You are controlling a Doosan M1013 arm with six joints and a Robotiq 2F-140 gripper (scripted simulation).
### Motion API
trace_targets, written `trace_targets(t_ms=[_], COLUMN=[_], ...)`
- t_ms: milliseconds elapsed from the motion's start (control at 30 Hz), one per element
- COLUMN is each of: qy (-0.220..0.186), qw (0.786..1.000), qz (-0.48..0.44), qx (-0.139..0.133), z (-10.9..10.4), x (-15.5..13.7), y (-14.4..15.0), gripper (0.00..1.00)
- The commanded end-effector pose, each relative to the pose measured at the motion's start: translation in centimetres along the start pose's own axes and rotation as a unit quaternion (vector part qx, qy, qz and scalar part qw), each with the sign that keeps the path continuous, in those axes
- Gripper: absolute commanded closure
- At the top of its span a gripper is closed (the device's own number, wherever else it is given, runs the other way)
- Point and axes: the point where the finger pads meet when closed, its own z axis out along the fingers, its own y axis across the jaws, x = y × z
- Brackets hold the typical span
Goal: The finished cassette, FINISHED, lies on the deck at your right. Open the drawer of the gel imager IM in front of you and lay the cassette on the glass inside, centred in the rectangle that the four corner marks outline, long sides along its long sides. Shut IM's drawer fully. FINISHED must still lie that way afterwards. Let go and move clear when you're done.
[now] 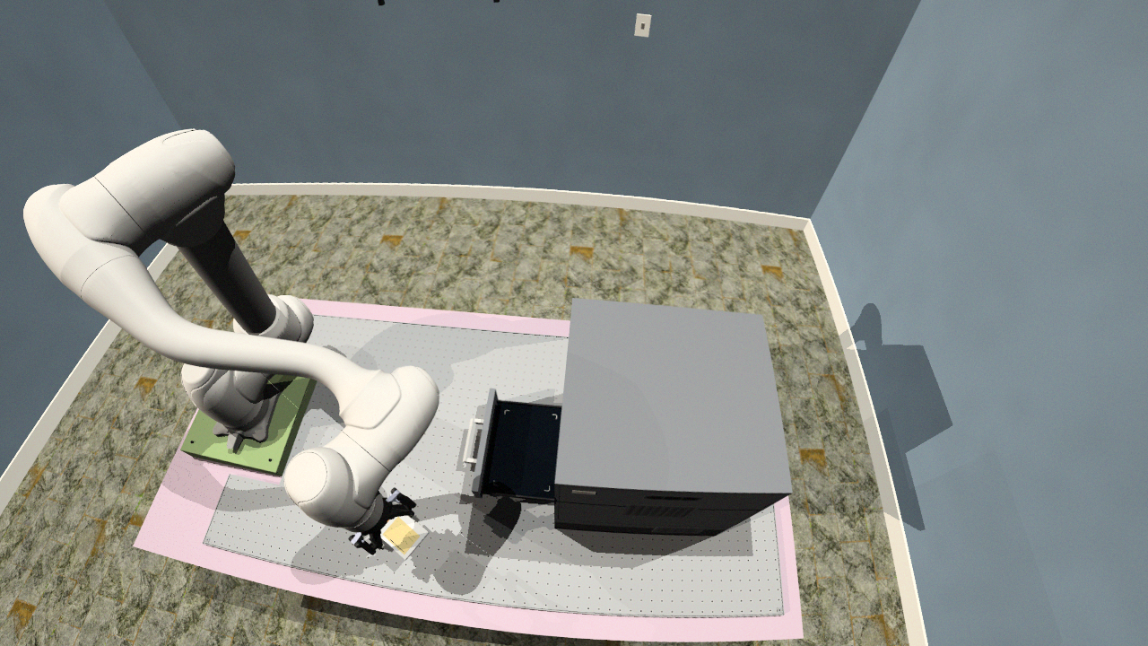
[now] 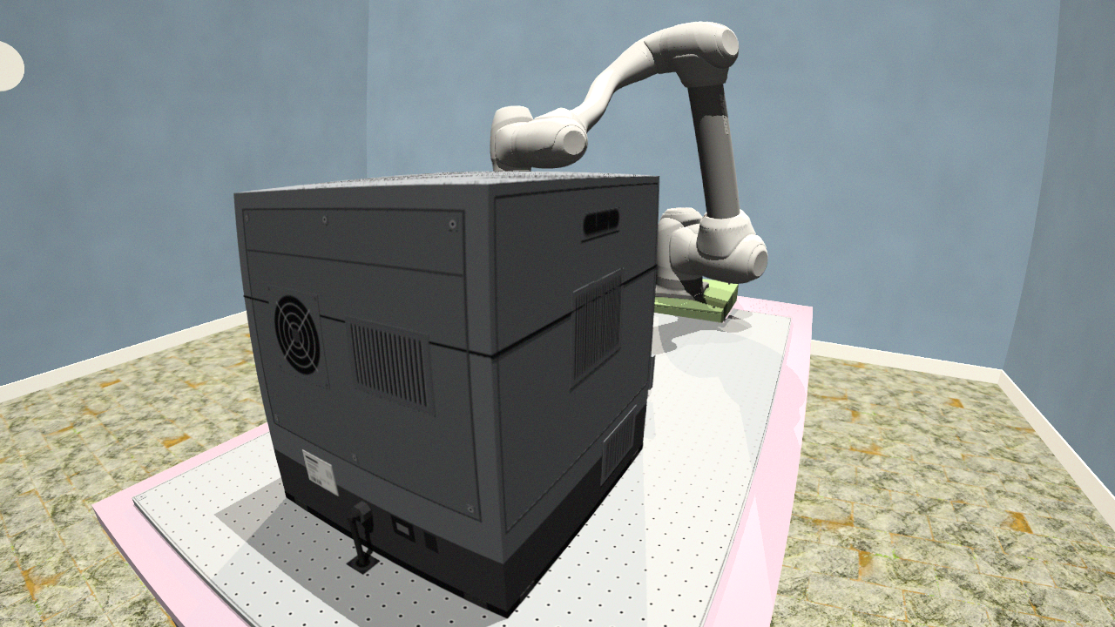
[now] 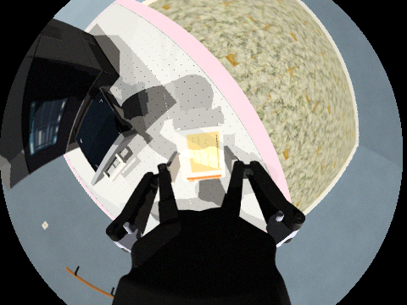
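The cassette FINISHED [image 1: 402, 534] [image 3: 203, 152], a white frame with a yellow panel and an orange strip, is between my fingertips. My gripper [image 1: 390, 528] [image 3: 201, 155] is shut on it by two opposite edges. Its shadows lie apart from it on the deck, so it seems raised. The drawer [image 1: 486, 449] [image 3: 106, 163] of imager IM [image 1: 665, 393] [image 2: 374, 273] [image 3: 64, 51] stands open, left of the body in the top view. The dark glass [image 1: 521, 449] [image 3: 97, 131] is bare, with white corner marks; three show in the top view. Gripper and cassette are hidden in the exterior view.
The drawer's white handle [image 1: 472, 441] [image 3: 115, 166] sticks out towards the arm's side. The tall imager body stands beyond the drawer. The perforated deck [image 1: 642, 582] [image 2: 701, 436] has a pink border [image 1: 722, 626] [image 2: 787, 436]. My arm's base stands on a green plate [image 1: 204, 449] [image 2: 685, 310].
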Motion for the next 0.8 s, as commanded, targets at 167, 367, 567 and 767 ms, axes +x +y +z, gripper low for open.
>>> trace_targets(t_ms=[167,367,567,767], qy=[0.000,0.000,0.000,0.000], qw=[0.999,0.993,0.980,0.955], qz=[0.033,0.116,0.199,0.296], qx=[0.000,0.000,0.000,0.000], z=[-0.3,-0.3,-0.3,-0.3], x=[0.0,0.0,0.0,0.0], y=[-1.0,-3.5,-6.0,-9.0], gripper=[0.90,0.90,0.90,0.90])
